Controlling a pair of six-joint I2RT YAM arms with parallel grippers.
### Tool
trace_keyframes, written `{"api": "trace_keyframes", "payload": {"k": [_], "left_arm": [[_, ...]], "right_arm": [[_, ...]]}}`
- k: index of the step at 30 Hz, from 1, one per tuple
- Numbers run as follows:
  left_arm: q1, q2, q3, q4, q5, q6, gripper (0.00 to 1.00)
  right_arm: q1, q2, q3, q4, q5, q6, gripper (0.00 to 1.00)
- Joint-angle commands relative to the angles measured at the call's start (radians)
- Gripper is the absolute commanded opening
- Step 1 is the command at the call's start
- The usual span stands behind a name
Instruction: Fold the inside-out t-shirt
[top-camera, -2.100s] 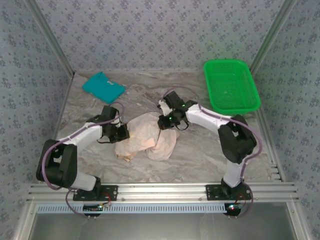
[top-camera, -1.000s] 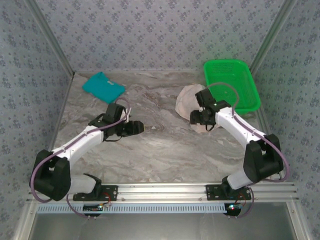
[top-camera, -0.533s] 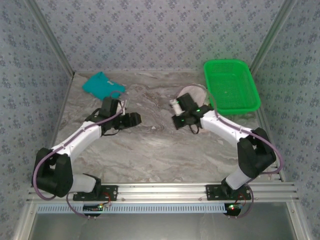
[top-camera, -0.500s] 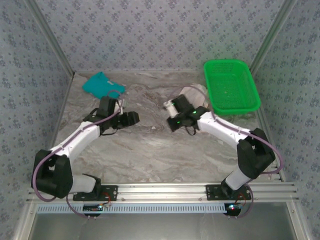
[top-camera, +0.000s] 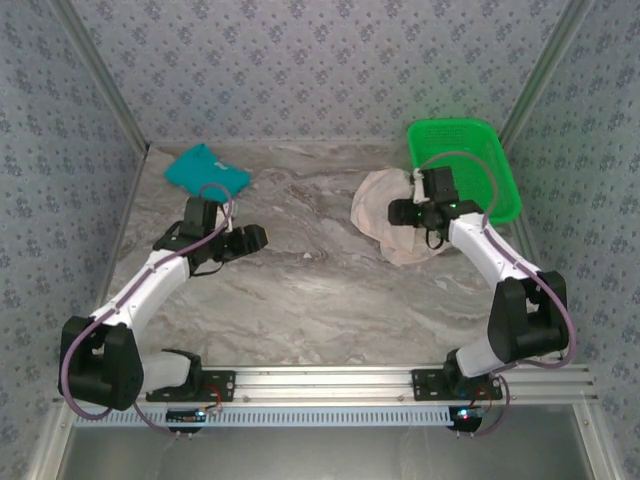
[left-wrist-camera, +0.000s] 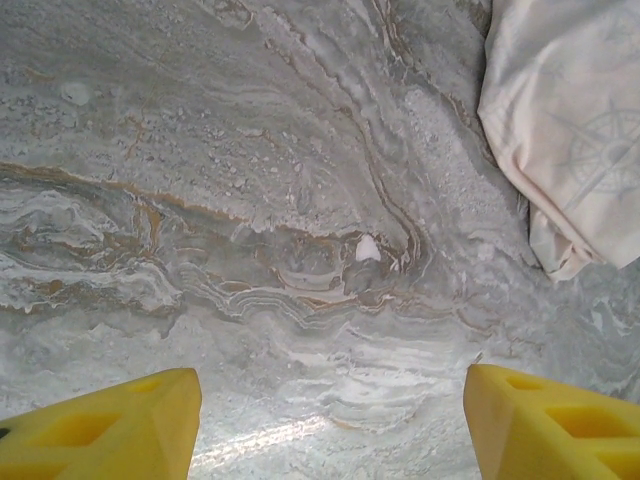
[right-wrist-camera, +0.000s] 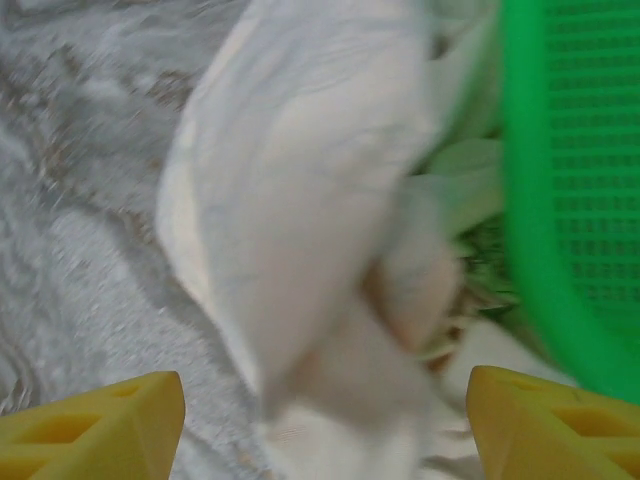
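Inside-out t-shirt (top-camera: 372, 205) lies bunched up at the far right of the table (top-camera: 320, 295). Our right claw (top-camera: 398, 212) hangs over it, fingers spread wide and clamping nothing. The heap sits right against the green basket (top-camera: 452, 125). Our left claw (top-camera: 252, 237) is open too, over bare marble, well apart from the shirt. A folded teal shirt (top-camera: 206, 173) rests in the far left corner.
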Motion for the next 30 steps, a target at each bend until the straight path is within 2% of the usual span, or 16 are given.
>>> {"api": "trace_keyframes", "payload": {"k": [1, 3, 4, 5, 7, 9, 13, 15, 16, 18, 20, 22, 25, 27, 30], "left_arm": [[-0.011, -0.023, 0.000, -0.022, -0.023, 0.020, 0.71], [-0.016, -0.023, -0.001, -0.025, -0.025, 0.020, 0.71], [-0.016, -0.023, -0.001, -0.028, -0.026, 0.019, 0.71], [-0.018, -0.024, -0.001, -0.032, -0.030, 0.020, 0.71], [-0.018, -0.031, -0.001, -0.039, -0.035, 0.021, 0.71], [-0.015, -0.043, 0.001, -0.042, -0.033, 0.024, 0.72], [0.035, -0.078, -0.009, -0.023, 0.034, -0.005, 0.75], [0.063, -0.096, -0.019, -0.010, 0.064, -0.024, 0.75], [0.069, -0.103, -0.024, -0.007, 0.072, -0.027, 0.76], [0.072, -0.107, -0.029, -0.002, 0.092, -0.026, 0.76], [0.072, -0.099, -0.034, 0.010, 0.115, -0.025, 0.76], [0.071, -0.082, -0.035, 0.017, 0.138, -0.023, 0.77], [0.054, -0.047, -0.020, 0.018, 0.179, -0.001, 0.77], [-0.003, -0.032, 0.009, -0.006, 0.145, 0.039, 0.77], [-0.141, 0.003, 0.071, -0.050, 0.031, 0.104, 0.77]], "right_arm": [[-0.048, 0.030, -0.013, 0.022, -0.045, 0.050, 0.76], [-0.056, 0.059, -0.029, 0.044, -0.066, 0.056, 0.75], [-0.055, 0.076, -0.039, 0.062, -0.109, 0.049, 0.71], [-0.051, 0.089, -0.047, 0.081, -0.160, 0.041, 0.61], [-0.031, 0.103, -0.045, 0.108, -0.250, 0.020, 0.25], [0.039, 0.091, -0.016, 0.099, -0.278, -0.031, 0.14], [0.279, 0.063, 0.075, -0.011, -0.260, -0.159, 0.00], [0.410, 0.053, 0.071, -0.037, -0.251, -0.174, 0.00], [0.481, 0.052, 0.053, -0.033, -0.238, -0.173, 0.12], [0.600, 0.063, 0.021, -0.034, -0.193, -0.175, 0.53], [0.642, 0.078, 0.003, -0.040, -0.200, -0.177, 0.58], [0.619, 0.080, 0.011, -0.076, -0.256, -0.159, 0.61], [0.538, 0.024, 0.002, -0.095, -0.219, -0.088, 0.64], [0.459, -0.014, -0.027, -0.085, -0.182, -0.017, 0.66], [0.337, -0.043, -0.110, -0.058, -0.158, 0.121, 0.66]]}}
